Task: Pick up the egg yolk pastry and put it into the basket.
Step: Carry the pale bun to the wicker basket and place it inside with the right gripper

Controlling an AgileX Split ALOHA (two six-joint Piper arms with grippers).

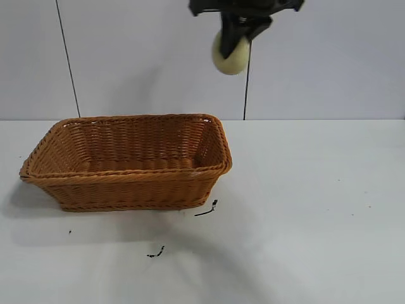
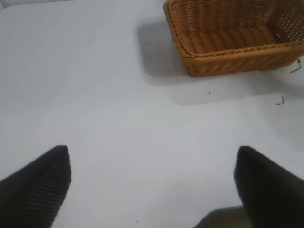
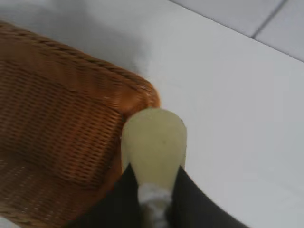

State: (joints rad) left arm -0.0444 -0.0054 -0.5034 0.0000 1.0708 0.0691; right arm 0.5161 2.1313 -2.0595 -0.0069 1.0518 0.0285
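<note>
A white table (image 1: 304, 209) stood before a pale panelled wall (image 1: 145, 57). At the left of the exterior view, the basket (image 1: 126, 163) rested on the table, with one small dark scrap (image 1: 207, 209) lying just beside its front right corner and another well in front of it. The left gripper (image 2: 152, 183) hovered above bare table well apart from the basket, its fingers spread wide and holding nothing. Toward the right, high above the basket's right end, the right gripper (image 1: 239, 31) was clamped on the egg yolk pastry (image 1: 230, 53). In the right wrist view, the pastry (image 3: 154, 145) protruded from between the dark fingers (image 3: 124, 199), above the basket's corner rim (image 3: 137, 90).
</note>
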